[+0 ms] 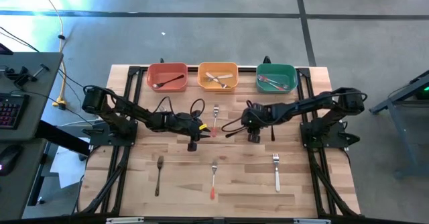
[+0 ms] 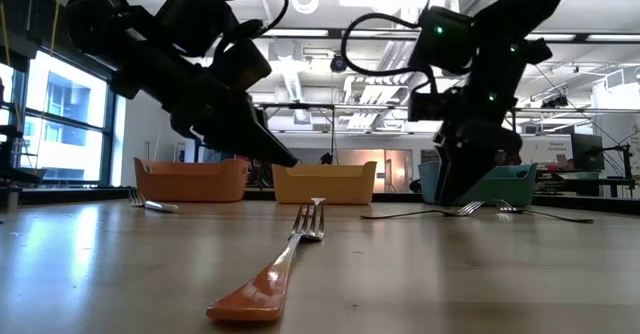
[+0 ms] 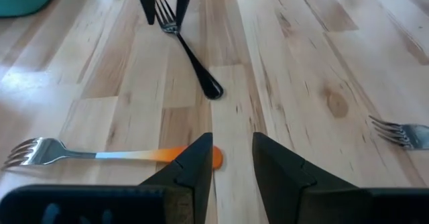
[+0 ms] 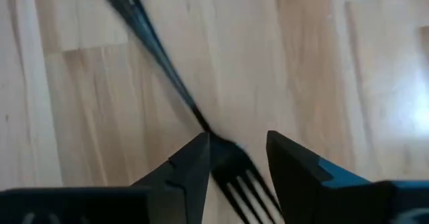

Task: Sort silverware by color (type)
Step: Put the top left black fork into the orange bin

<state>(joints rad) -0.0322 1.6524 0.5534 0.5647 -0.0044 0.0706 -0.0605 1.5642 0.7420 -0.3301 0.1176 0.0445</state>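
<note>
My left gripper (image 3: 231,158) is open and slants down over the middle of the table (image 1: 200,127). The orange end of a red-handled fork (image 3: 100,155) lies flat just beside one fingertip. My right gripper (image 4: 236,158) is open and low over the table (image 1: 254,129). Its fingers stand on either side of the head of a black fork (image 4: 157,56), which lies flat. The black fork also shows in the high view (image 1: 234,129). Three more forks lie in a row near the front: a dark one (image 1: 159,174), a red-handled one (image 1: 214,177) and a white one (image 1: 276,172). My right gripper points down over the black fork's neck (image 4: 204,135), with the tines between its two fingers. One fingertip is right at the neck, and I cannot tell whether it touches. The fork lies flat on the table.
A red bin (image 1: 167,76), an orange bin (image 1: 218,76) and a green bin (image 1: 277,78) stand in a row at the far edge, each with forks inside. A slim dark fork (image 1: 273,133) lies right of my right gripper. Bare wood lies between the two fork rows.
</note>
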